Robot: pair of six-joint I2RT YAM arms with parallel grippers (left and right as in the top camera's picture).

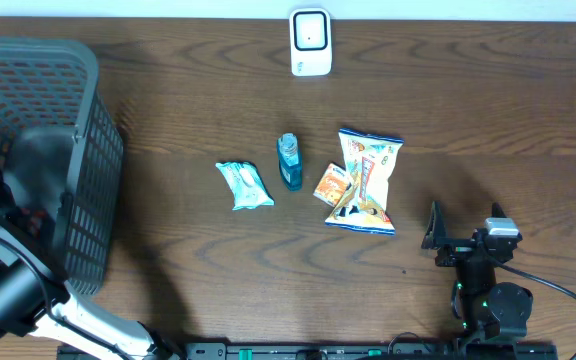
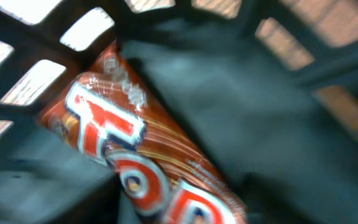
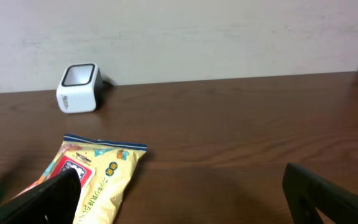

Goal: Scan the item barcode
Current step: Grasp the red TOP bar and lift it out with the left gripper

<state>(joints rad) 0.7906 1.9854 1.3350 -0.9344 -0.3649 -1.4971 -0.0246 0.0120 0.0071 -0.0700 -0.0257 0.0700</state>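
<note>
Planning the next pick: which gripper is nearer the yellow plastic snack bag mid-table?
Right. The right gripper sits open right of the yellow plastic snack bag; the left gripper is far left inside the grey mesh basket.

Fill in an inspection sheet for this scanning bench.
Surface: dark brown wooden table, no spills seen.
Job's things: white box-shaped barcode scanner at the far edge; yellow foil snack bag, small orange sachet, teal plastic bottle and pale teal wipes packet mid-table; orange-red snack wrapper inside the dark grey mesh basket.
Clutter: nothing seen.
Grippers: right gripper open, fingers empty; left gripper in the basket, half open and closing on the snack wrapper.
Cables: black cable trailing off the right arm.
Surroundings: pale plain wall.
</note>
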